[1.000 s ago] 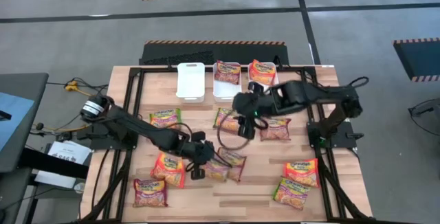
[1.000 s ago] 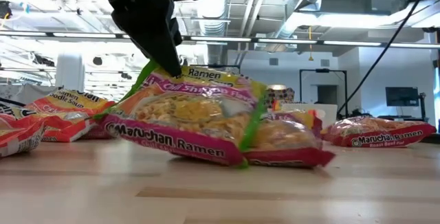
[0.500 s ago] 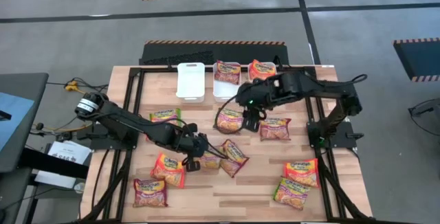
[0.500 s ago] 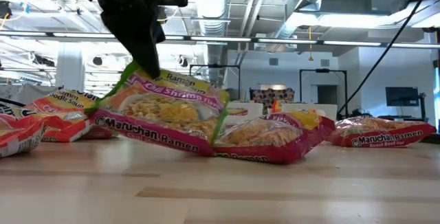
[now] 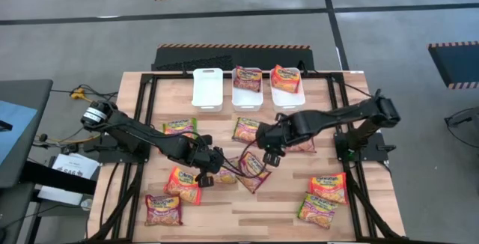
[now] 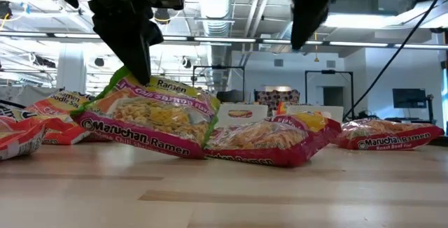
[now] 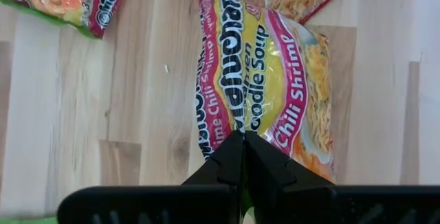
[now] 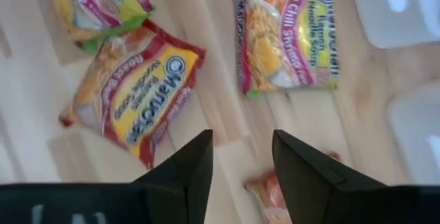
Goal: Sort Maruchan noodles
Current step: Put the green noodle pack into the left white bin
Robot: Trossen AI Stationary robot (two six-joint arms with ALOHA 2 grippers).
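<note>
High view: mid-bench, a chili shrimp packet (image 5: 224, 172) is being pinched by the left claw (image 5: 212, 171); the right claw (image 5: 271, 156) is hanging beside a roast beef packet (image 5: 253, 171).

Low view: the chili shrimp packet (image 6: 147, 116) is being held tilted.

Left wrist view: the left claw's fingers (image 7: 242, 162) are being kept clamped on the chili shrimp packet's (image 7: 265, 80) edge.

Right wrist view: the right claw's fingers (image 8: 185, 172) are being held apart above the roast beef packet (image 8: 134, 93).

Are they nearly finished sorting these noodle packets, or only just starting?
Early days. Two packets already lie in the white bins, one apiece; the third bin is empty. The left hand is pinching a chili shrimp packet by its edge, and the right hand hovers open above the middle packets. Roughly nine packets remain scattered on the table.
</note>
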